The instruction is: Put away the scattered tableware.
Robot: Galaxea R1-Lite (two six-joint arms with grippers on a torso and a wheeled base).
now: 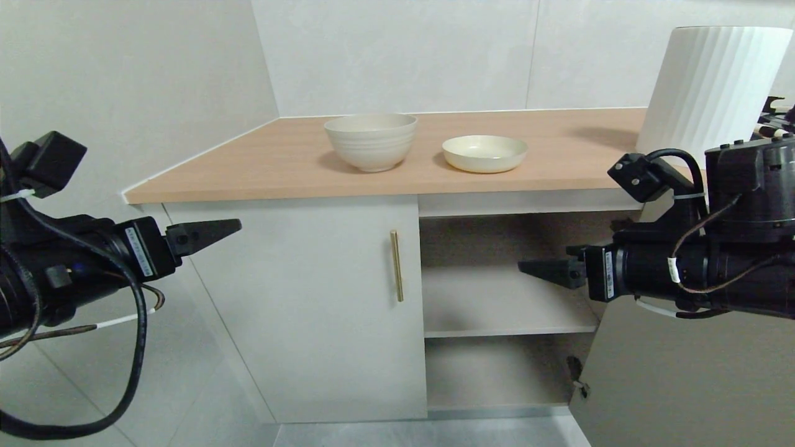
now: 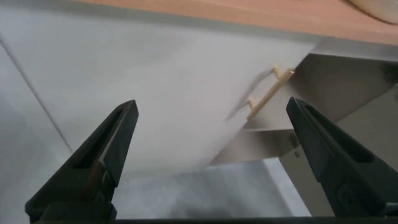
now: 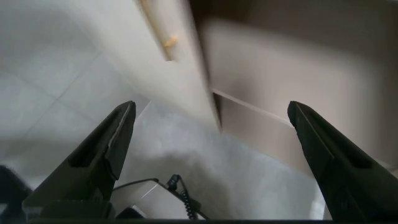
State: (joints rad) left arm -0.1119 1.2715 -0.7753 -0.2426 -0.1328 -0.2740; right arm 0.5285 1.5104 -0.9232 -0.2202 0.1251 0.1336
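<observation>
1. You face a wooden countertop (image 1: 261, 167) set into a corner of pale tiled walls (image 1: 397, 49), with grey floor (image 1: 422, 434) below.
2. The deep bowl (image 1: 371, 141) and the shallow dish (image 1: 484, 153) sit upright on it, near each other but apart. A white ribbed vessel (image 1: 714, 93) stands farther right.
3. Beneath, the left door (image 1: 298, 304) with its brass handle (image 1: 396, 266) is closed. The right compartment (image 1: 497, 248) is open, showing a shelf (image 1: 503, 304).
4. Your left gripper (image 1: 205, 234) hangs by the cabinet's left corner, fingers spread wide and empty. Your right gripper (image 1: 540, 271) sits before the open compartment, equally wide and empty.
</observation>
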